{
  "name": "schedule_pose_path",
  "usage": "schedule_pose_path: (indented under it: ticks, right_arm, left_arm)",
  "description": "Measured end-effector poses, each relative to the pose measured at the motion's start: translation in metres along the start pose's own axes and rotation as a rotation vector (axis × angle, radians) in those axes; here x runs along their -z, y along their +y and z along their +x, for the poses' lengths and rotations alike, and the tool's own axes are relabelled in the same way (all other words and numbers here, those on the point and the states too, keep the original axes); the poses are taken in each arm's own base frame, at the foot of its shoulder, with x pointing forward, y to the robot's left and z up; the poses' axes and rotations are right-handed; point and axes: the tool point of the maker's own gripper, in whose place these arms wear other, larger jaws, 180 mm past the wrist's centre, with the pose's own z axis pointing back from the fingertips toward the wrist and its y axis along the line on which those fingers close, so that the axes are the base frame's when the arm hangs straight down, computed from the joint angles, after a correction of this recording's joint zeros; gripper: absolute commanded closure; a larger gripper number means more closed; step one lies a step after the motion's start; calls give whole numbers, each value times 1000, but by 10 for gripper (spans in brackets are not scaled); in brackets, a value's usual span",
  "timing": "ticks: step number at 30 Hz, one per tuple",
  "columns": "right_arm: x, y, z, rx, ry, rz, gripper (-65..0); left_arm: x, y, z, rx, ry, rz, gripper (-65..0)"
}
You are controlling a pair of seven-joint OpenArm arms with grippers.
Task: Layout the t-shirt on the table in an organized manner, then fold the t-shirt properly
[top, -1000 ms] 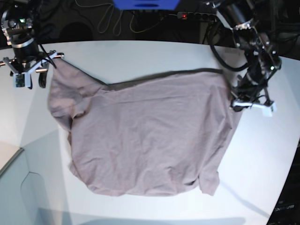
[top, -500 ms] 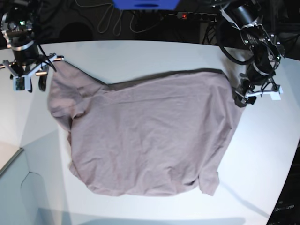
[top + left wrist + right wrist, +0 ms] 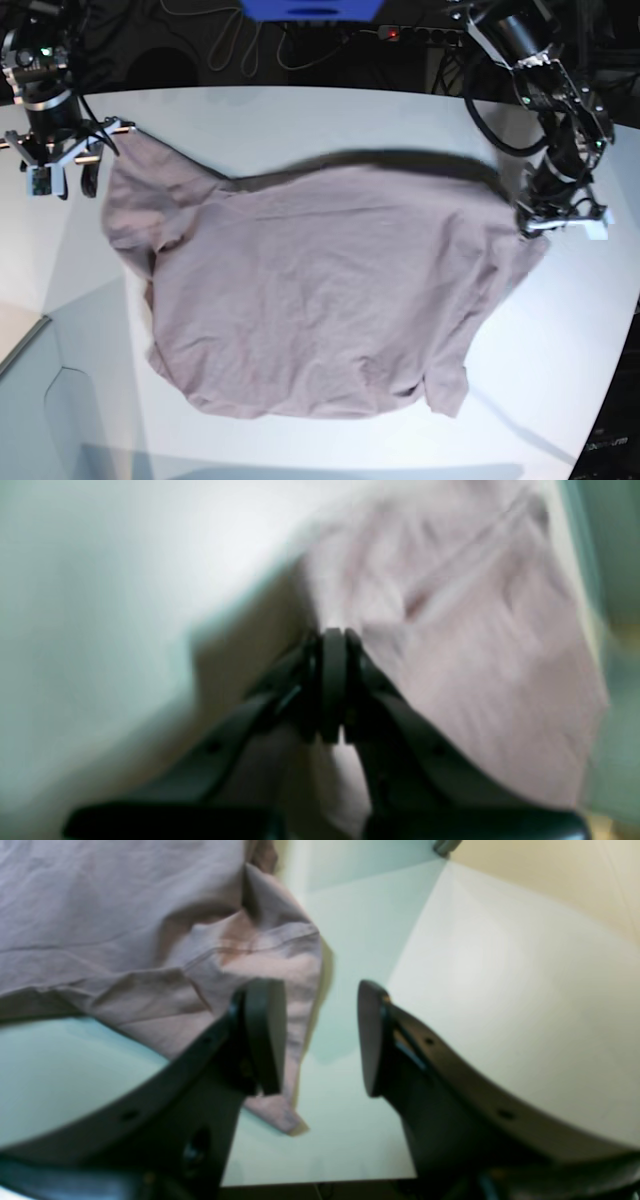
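Counter: large, smooth, plain white, curved far edge; pale greenish cast on panels at near left. Seam lines visible at left side.

T-shirt: dusty mauve-grey, spread across middle of counter, creased, lower hem toward near edge. Right far corner lifted off surface, dark shadow band beneath far edge. Sleeve bunched at far left, lying on counter.

Left hand: at right of scene, fingers pressed together, pinching cloth at shirt's right far corner; wrist view heavily blurred.

Right hand: at far left, just beside sleeve. Fingers apart, nothing between them; one finger over sleeve hem, other over bare counter.

Room: dark background beyond far edge, cables looped on black floor, blue object at top centre, power strip with red light just right of it. Beige surface beyond counter corner in right wrist view.
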Motion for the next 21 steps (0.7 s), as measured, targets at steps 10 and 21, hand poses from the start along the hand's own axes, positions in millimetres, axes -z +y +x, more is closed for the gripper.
schedule_pose_path:
  ticks: [10,21]
  right_arm:
    - [0,-2,2,-14,-4,2,-237]
    - [-1,-3,-1,-16,2,-1,-237]
  left_arm:
    - [-1,-71,-1,312,-117,76,0]
    - [48,-91,-75,396,79,60,0]
